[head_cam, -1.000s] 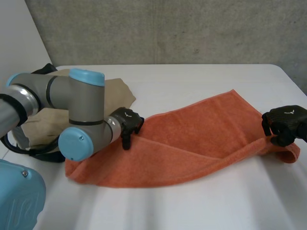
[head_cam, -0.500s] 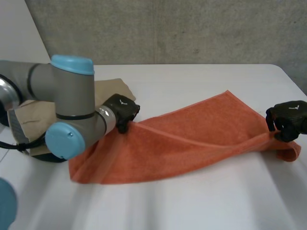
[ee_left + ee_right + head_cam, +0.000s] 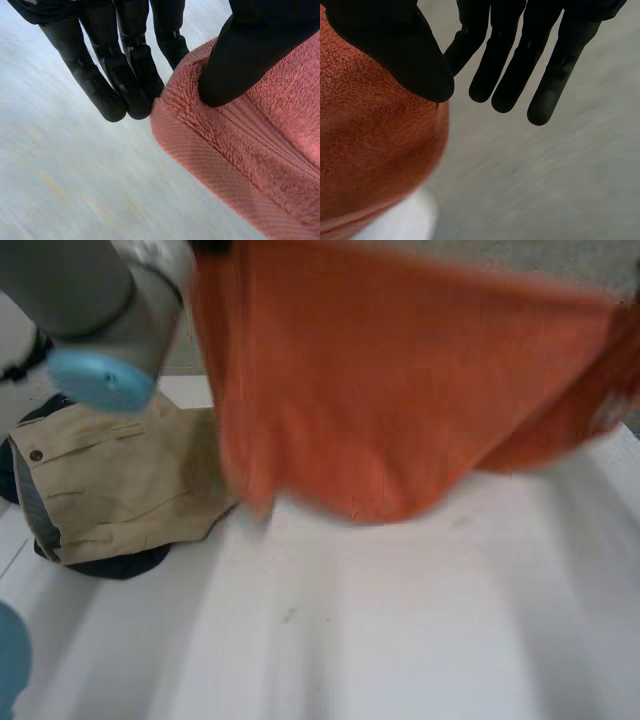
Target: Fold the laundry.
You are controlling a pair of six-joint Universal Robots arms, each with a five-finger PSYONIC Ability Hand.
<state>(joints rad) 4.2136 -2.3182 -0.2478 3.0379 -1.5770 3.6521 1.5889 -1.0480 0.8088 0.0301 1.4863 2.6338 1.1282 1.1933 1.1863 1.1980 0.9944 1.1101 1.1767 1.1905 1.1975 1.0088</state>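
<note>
The left hand [image 3: 240,55] and the right hand [image 3: 395,45] each pinch the towel [image 3: 400,390] with the thumb; it hangs over the tabletop [image 3: 400,640], trousers [image 3: 130,480] at its 8 o'clock.

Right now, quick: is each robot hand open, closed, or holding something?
Left hand: shut on the orange towel, thumb pinching its edge.
Right hand: shut on the orange towel too, pinched under its thumb.

The orange terry towel [image 3: 380,390] carries a ribbed hem band [image 3: 215,175]; the crumpled cotton trousers [image 3: 130,480] are khaki, the tabletop [image 3: 400,640] white.
</note>
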